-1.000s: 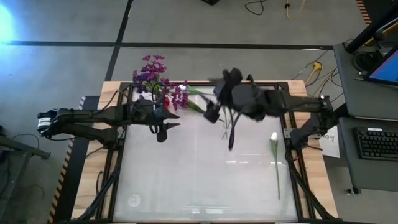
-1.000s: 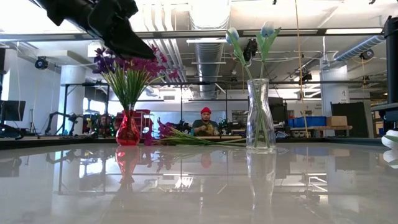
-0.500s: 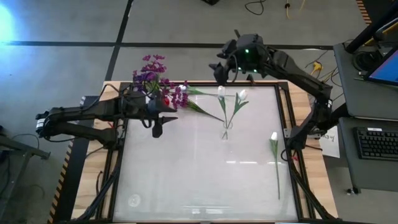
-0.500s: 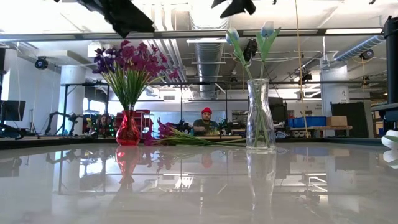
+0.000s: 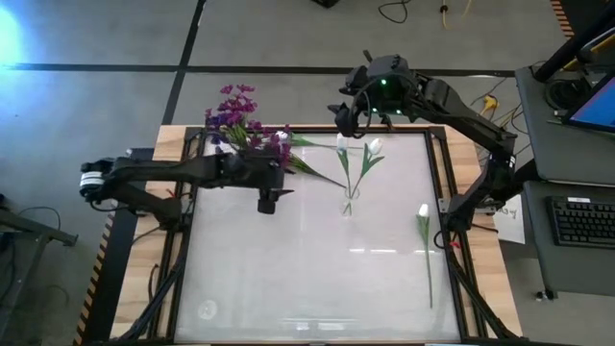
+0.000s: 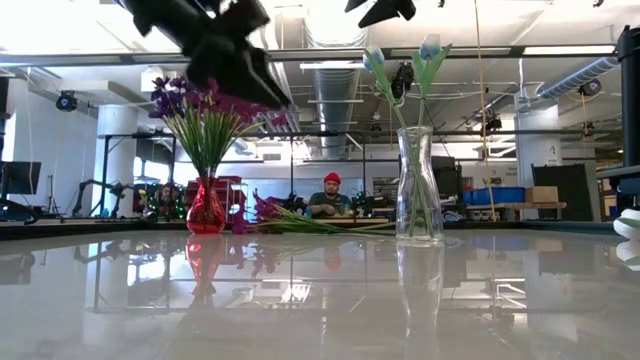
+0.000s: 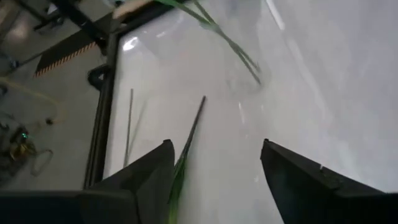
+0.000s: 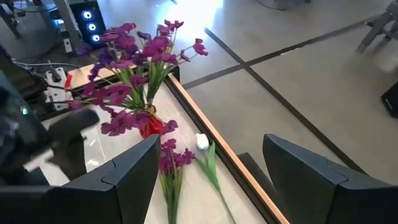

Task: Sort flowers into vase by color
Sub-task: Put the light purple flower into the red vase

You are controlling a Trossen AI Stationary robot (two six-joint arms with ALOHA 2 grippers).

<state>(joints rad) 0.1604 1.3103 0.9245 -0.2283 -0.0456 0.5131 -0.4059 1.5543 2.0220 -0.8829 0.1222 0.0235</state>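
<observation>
Purple flowers [image 5: 235, 115] stand in a red vase [image 6: 205, 205] at the table's far left. Two white flowers [image 5: 357, 144] stand in a clear vase [image 6: 418, 190] at mid table. One purple stem [image 8: 171, 162] and a white bud [image 8: 202, 143] lie by the far edge. Another white flower [image 5: 424, 213] lies flat near the right edge. My left gripper [image 5: 269, 202] hovers open above the table, between the two vases, with nothing between its fingers [image 7: 149, 180]. My right gripper [image 5: 341, 108] hangs open and high beyond the far edge, holding nothing.
The glossy white table top has a dark frame and wooden border [image 5: 173, 139]. A green stem [image 7: 193, 127] lies on the table ahead of the left fingers. A person [image 6: 330, 195] sits in the room far behind the table. A desk with a keyboard [image 5: 581, 221] stands to the right.
My right gripper has swung from above the clear vase to beyond the table's far edge, then kept still. My left gripper has drawn back a little, then gone toward the table's right edge, and has rolled about its own line. The flowers have stayed where they were.
</observation>
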